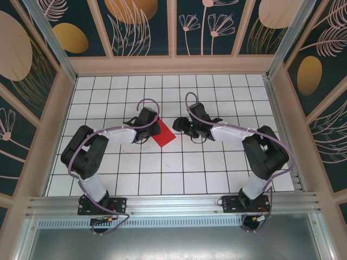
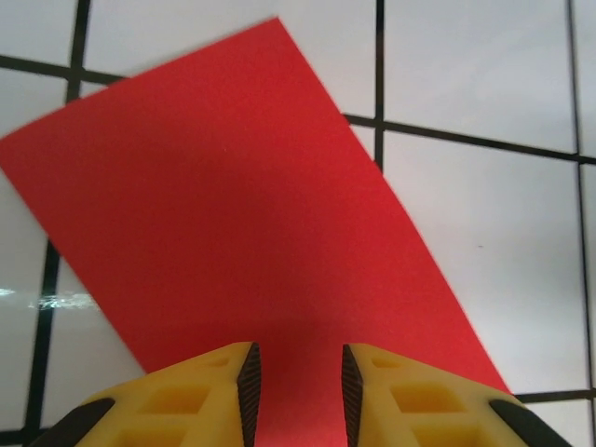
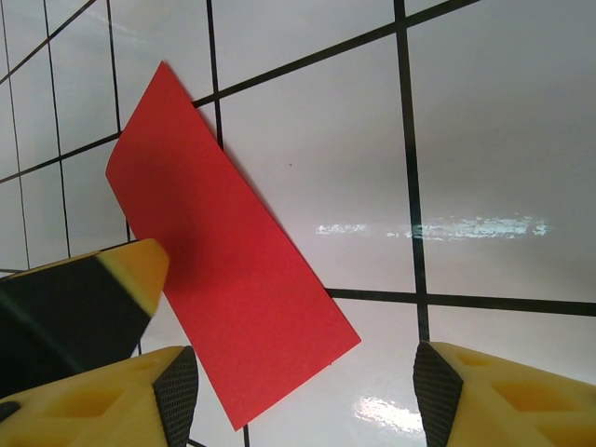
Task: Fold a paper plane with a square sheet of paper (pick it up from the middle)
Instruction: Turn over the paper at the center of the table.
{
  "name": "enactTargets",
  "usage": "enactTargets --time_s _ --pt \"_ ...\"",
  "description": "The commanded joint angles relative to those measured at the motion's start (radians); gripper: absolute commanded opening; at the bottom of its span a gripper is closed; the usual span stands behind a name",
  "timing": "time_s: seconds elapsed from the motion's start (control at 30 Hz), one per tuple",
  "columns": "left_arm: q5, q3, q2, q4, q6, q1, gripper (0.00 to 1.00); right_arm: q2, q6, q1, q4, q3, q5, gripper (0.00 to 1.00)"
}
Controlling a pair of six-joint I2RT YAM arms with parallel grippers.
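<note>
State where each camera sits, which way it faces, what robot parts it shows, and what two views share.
Top external: above and behind the robot, looking down on the tiled table; left arm and right arm show, meeting at the red paper.
Left wrist: on the left arm, looking down at the red paper; left claw, narrowly apart, at the bottom.
Right wrist: on the right arm, angled across the tiles; right claw, wide open, at the bottom.
Shared: both wrist views show the red paper.

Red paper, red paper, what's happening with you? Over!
Left gripper jaws narrow over the red paper edge, grip unclear. Right gripper open, close beside it. Paper a flat rectangle. Nothing in the way.
</note>
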Motion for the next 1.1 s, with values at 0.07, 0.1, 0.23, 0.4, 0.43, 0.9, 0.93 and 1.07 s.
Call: enactTargets --time_s 0.07,0.1,0.23,0.4,0.43,0.9,0.93,1.07 --pt "0.044 0.025 0.043 0.016 0.042 0.000 0.31 -0.023 0.018 -0.005 -0.013 -0.002 0.033 0.66" --pt "0.061 0.025 0.045 0.018 0.057 0.000 0.31 -0.032 0.023 -0.011 -0.012 -0.009 0.036 0.66" --pt "0.151 0.022 0.056 0.013 0.149 -0.003 0.29 -0.080 0.049 -0.038 -0.007 -0.056 0.057 0.66" --pt "0.214 -0.002 0.049 -0.019 0.264 -0.011 0.27 -0.157 0.065 -0.075 -0.012 -0.118 0.075 0.66" --pt "0.239 -0.007 0.044 -0.024 0.287 -0.012 0.27 -0.174 0.065 -0.081 -0.015 -0.129 0.077 0.66" --pt "0.211 -0.058 -0.163 0.000 0.229 -0.021 0.36 -0.093 -0.019 -0.047 -0.069 -0.058 -0.023 0.57" --pt "0.194 -0.067 -0.182 0.008 0.196 -0.022 0.37 -0.064 -0.028 -0.029 -0.081 -0.027 -0.018 0.54" --pt "0.121 -0.110 -0.231 0.024 0.071 -0.017 0.41 0.042 -0.048 0.025 -0.110 0.070 -0.005 0.44"
